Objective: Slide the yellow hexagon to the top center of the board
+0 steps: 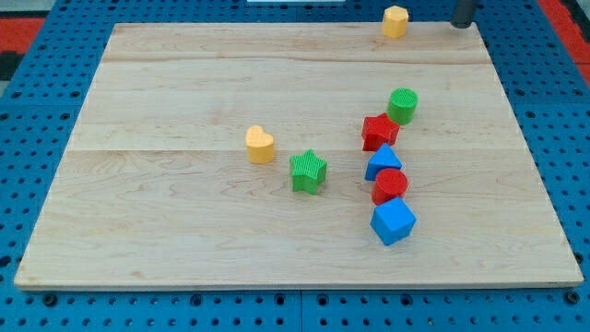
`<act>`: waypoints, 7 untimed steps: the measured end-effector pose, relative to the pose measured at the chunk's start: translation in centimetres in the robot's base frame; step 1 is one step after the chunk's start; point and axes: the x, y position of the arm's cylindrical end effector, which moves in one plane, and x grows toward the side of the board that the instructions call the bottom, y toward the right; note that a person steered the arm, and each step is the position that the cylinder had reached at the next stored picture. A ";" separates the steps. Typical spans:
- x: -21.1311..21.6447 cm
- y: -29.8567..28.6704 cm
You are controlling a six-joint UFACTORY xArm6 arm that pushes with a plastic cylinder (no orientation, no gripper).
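The yellow hexagon [395, 20] stands at the board's top edge, right of centre. My tip [462, 24] is a dark rod end at the view's top, to the right of the hexagon and apart from it, just above the board's top edge. A yellow heart [260, 145] lies near the board's middle, with a green star [308, 171] to its right.
A cluster stands right of centre: green cylinder [402, 105], red star [379, 132], blue triangle [381, 162], red cylinder [390, 185], blue cube [393, 220]. The wooden board [184, 92] lies on a blue pegboard.
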 end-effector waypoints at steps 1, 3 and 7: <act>0.0 -1.0; 0.1 -5.7; 0.0 -7.8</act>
